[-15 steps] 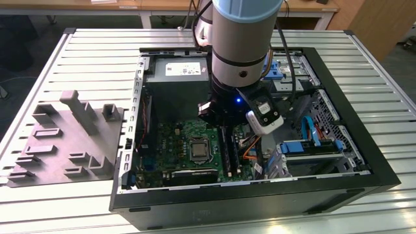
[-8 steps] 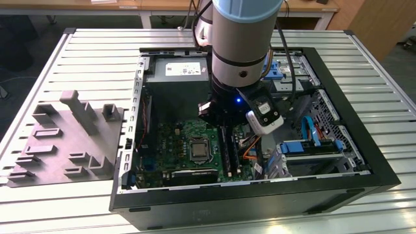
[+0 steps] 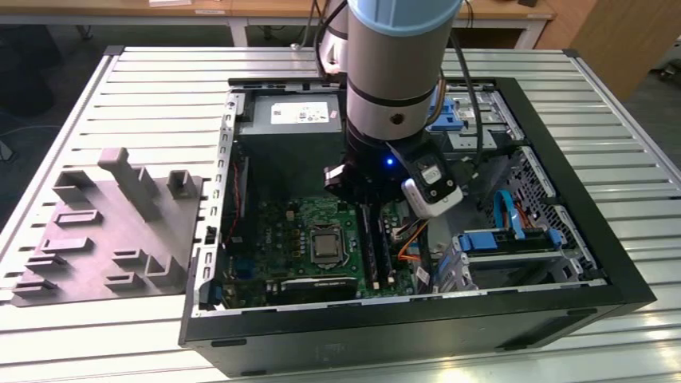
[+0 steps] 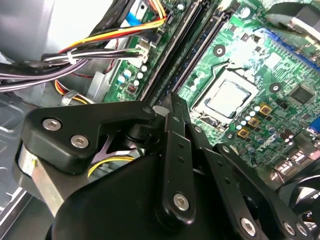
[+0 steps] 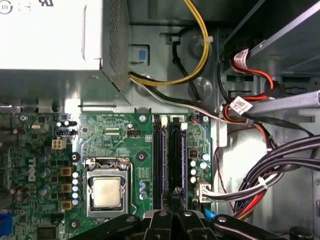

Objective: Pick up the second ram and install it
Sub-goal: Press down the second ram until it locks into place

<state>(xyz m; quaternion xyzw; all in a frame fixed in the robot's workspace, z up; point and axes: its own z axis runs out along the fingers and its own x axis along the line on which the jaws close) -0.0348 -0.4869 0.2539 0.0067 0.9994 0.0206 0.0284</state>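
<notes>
While the arm reaches down into the open computer case [image 3: 532, 307] on the slatted counter [image 3: 159, 88], its gripper [image 3: 369, 209] sits low over the motherboard [image 3: 282, 235], right at the memory slots [image 3: 372, 243]. Both wrist views show the black jaws drawn together, their tips meeting directly above the slot rails [image 5: 167, 155], beside the processor socket [image 5: 106, 191]. Whether a thin board is pinched between them cannot be told. The second ram [image 4: 172, 62] appears to stand on edge in a slot as a dark strip just ahead of the jaw tips, with another strip [image 4: 210, 42] of the same look in the neighbouring slot nearer the processor socket. Bundled cables [image 5: 280, 165] run along the case wall by the slots. On the counter at the exterior view's left lies the grey moulded tray [image 3: 112, 239] with raised blocks, well apart from the gripper.
</notes>
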